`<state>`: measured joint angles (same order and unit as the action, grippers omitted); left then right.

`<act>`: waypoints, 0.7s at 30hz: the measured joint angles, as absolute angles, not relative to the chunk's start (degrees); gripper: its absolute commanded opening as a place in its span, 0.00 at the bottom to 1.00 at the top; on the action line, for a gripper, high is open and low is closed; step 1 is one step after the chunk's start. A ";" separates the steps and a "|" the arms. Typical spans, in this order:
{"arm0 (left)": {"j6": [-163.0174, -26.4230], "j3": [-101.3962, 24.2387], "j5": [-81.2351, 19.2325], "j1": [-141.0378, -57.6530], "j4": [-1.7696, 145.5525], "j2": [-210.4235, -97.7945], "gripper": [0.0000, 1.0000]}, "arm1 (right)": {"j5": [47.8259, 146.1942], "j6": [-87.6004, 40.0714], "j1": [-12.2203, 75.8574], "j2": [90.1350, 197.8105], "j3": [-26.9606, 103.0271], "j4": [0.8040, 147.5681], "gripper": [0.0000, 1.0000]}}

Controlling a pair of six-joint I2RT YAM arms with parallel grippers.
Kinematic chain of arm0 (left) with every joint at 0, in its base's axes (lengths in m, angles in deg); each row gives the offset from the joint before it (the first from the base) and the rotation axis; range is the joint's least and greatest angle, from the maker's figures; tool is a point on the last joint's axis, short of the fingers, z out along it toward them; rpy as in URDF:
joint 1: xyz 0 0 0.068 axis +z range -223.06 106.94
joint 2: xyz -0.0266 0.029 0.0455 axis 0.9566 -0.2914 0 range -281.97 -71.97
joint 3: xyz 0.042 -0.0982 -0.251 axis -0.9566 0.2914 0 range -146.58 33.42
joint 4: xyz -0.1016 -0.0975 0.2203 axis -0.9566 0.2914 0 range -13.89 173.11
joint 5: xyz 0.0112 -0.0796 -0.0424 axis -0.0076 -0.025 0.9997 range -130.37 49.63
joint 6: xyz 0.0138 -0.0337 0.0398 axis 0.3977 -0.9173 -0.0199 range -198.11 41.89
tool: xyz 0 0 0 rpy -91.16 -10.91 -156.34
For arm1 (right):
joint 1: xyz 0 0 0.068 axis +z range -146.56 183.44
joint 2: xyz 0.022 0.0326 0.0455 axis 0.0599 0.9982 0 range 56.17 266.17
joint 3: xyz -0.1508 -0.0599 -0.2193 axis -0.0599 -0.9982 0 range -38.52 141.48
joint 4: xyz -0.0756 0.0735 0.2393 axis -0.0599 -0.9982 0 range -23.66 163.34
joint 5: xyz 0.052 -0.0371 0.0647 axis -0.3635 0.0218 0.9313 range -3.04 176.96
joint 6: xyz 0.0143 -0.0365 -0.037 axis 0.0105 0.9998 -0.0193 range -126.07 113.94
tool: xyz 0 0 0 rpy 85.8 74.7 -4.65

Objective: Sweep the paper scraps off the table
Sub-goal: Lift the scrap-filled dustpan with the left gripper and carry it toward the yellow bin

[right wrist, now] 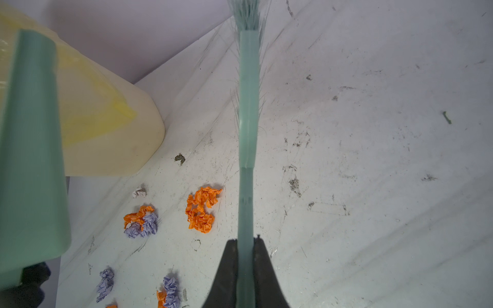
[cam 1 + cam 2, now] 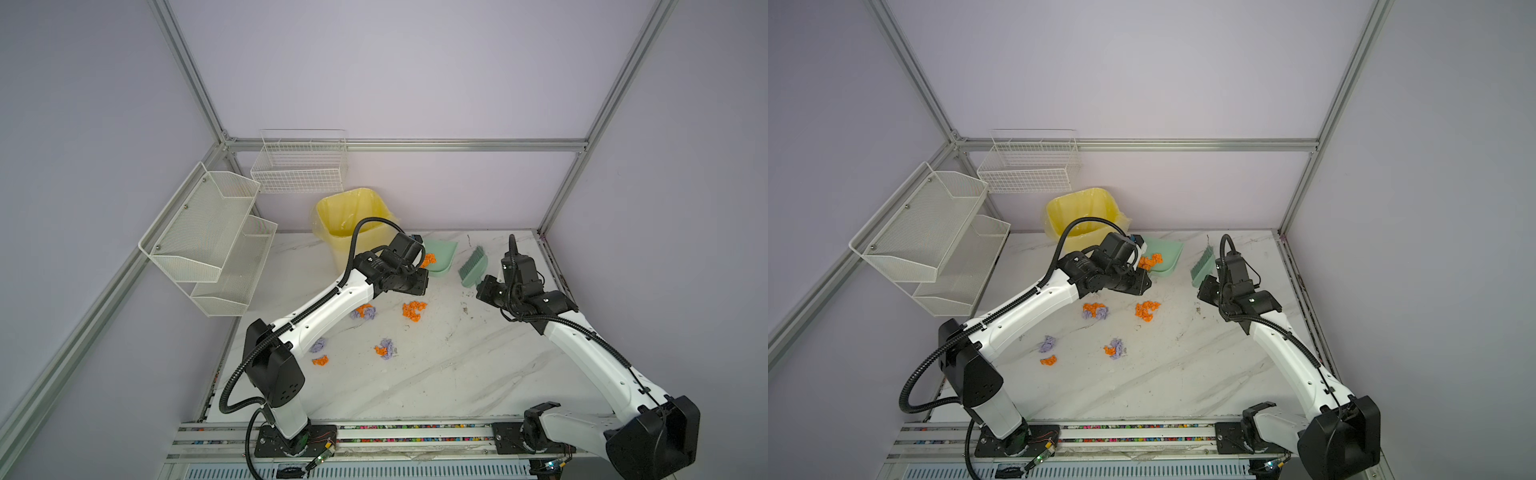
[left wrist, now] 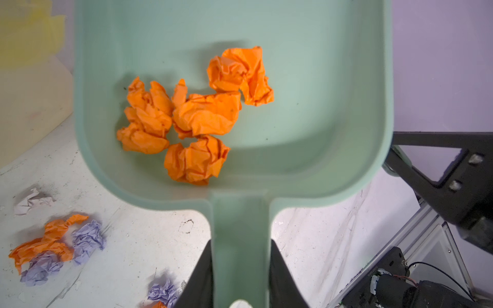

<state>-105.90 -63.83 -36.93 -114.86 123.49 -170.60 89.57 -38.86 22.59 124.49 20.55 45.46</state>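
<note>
Crumpled orange and lavender paper scraps point(image 2: 413, 310) lie in loose clusters on the white marble-patterned surface point(image 2: 457, 374), mid-area between both arms; several orange wads sit inside the mint-green plastic dustpan point(image 3: 346, 80), near the yellow-lined bin point(image 2: 349, 220); the left pincer point(image 3: 240, 250) is clamped on the dustpan handle, the right pincer point(image 1: 246, 244) clamped on the mint-green bristle brush point(image 1: 248, 106) handle

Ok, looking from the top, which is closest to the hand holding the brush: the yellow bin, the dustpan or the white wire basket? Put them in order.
1. The dustpan, just left of the right gripper.
2. The yellow bin, farther left and back.
3. The white wire basket, farthest, hanging high at the back left.
</note>
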 measured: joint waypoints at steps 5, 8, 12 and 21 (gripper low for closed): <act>-105.90 -66.54 -35.42 -114.35 123.81 -170.90 0.09 | 90.51 -38.56 22.59 124.66 20.75 45.83 0.00; -105.90 -69.43 -34.42 -113.94 123.57 -171.51 0.09 | 91.23 -38.53 22.59 124.73 20.75 45.83 0.00; -105.95 -72.33 -33.04 -112.98 123.51 -172.32 0.11 | 91.30 -38.49 22.59 124.64 20.72 45.83 0.00; -106.41 -79.55 -28.62 -110.66 123.53 -176.52 0.11 | 91.30 -37.62 22.59 123.87 20.72 45.83 0.00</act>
